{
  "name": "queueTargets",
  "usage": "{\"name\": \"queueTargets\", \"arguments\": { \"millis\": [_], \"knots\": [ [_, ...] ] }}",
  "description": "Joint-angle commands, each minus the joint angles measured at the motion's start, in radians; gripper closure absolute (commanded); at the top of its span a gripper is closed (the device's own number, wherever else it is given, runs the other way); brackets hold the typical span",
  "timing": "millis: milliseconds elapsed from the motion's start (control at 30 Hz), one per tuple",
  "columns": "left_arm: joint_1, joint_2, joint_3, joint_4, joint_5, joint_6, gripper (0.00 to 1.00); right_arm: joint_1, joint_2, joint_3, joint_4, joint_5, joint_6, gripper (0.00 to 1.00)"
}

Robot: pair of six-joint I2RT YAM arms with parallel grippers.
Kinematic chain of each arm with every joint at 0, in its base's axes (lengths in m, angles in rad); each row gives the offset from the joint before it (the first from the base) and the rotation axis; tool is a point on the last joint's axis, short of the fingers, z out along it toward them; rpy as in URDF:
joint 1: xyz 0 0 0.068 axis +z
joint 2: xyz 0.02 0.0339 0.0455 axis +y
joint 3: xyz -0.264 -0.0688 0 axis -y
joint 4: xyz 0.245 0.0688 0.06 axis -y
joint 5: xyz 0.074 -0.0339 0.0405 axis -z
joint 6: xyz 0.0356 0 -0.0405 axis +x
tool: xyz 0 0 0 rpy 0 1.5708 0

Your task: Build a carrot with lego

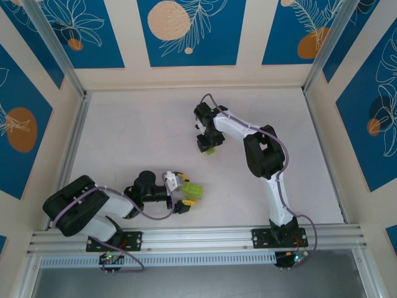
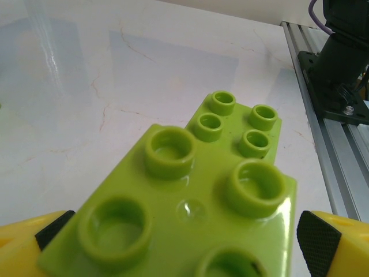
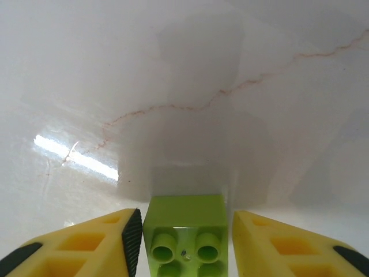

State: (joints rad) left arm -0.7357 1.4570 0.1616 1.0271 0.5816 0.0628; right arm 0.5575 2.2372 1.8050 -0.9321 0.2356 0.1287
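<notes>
White table (image 1: 142, 124): left jaws gape around lime bricks (image 2: 190, 199); right jaws straddle single brick (image 3: 184, 216), grip unclear.

Joined bricks (image 1: 193, 189) lie on the table (image 1: 136, 136) near its front, between the left gripper's (image 1: 185, 193) fingers. A single brick (image 1: 211, 149) sits farther back and right, between the right gripper's (image 1: 206, 144) fingers.

So the left gripper (image 1: 186, 194) sits near-left, yellow fingers (image 1: 173, 180) spread either side of a lime-green lego piece (image 1: 194, 190) on the white table (image 1: 136, 136). The right gripper (image 1: 206, 144) is farther out, mid-table, down over a small lime-green brick (image 1: 211, 150).
</notes>
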Motion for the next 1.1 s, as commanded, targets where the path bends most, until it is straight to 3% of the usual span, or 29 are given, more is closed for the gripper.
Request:
{"name": "queueTargets", "arguments": {
  "millis": [0, 267, 633, 1067],
  "knots": [
    [-0.009, 0.009, 0.024, -0.004, -0.002, 0.017, 0.01, -0.005, 0.015, 0.030, -0.026, -0.027, -0.006, 0.56],
    [-0.009, 0.011, 0.026, -0.007, -0.005, 0.017, 0.01, -0.005, 0.016, 0.013, -0.022, -0.032, -0.006, 0.52],
    [-0.008, 0.013, 0.028, -0.011, -0.008, 0.019, 0.01, -0.010, 0.013, -0.007, -0.027, -0.033, -0.013, 0.59],
    [-0.009, 0.011, 0.027, -0.011, -0.008, 0.019, 0.01, -0.012, 0.002, -0.033, -0.026, -0.043, -0.012, 0.56]
  ]
}}
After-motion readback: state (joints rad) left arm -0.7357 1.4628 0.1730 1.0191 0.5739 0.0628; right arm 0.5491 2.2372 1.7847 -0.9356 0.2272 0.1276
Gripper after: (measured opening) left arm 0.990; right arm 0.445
